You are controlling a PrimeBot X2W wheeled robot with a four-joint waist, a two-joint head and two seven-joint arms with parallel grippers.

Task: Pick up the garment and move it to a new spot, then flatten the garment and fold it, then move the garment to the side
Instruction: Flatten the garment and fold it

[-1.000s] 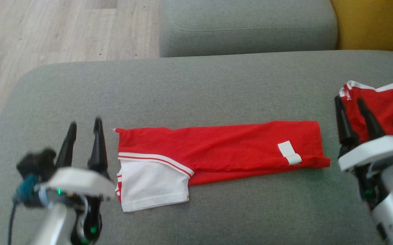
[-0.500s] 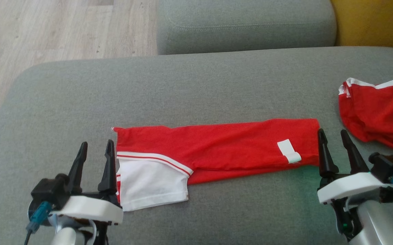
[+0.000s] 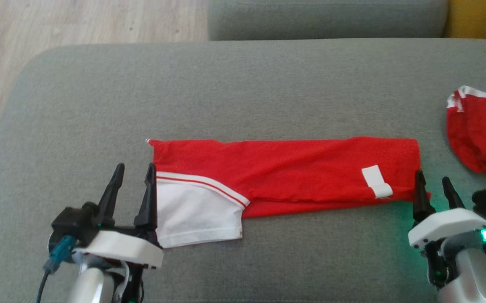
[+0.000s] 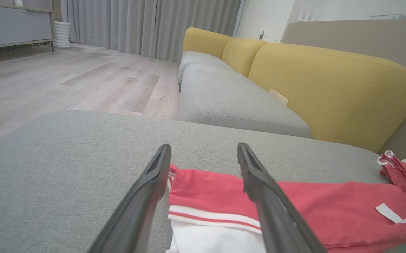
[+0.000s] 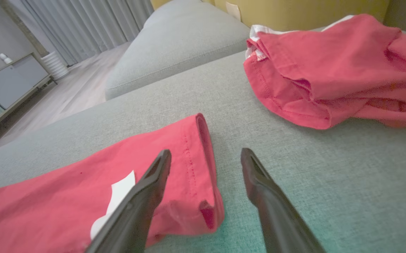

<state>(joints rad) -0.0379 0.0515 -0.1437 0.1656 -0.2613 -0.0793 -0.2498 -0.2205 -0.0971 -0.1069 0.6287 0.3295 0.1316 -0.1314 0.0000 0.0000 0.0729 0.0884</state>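
On the grey cushion (image 3: 243, 84) the garment (image 3: 293, 168) lies folded in a long band, with a smaller red garment (image 3: 482, 134) to its right. The left gripper (image 3: 136, 167), fingers spread, sits at its white-sleeve end. The right gripper (image 3: 431, 176), likewise spread, sits at its hem corner near a white tag (image 3: 376, 181), which is unreadable.

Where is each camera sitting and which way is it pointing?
Head view: up high, looking down on the grey cushion and the jersey; left pincer and right pincer at its lower corners.
Left wrist view: low at the jersey's sleeve end, facing the far seat and yellow backrest; own fingers show.
Right wrist view: low at the jersey's hem end, facing the smaller red garment; own fingers show.
All three share the jersey.
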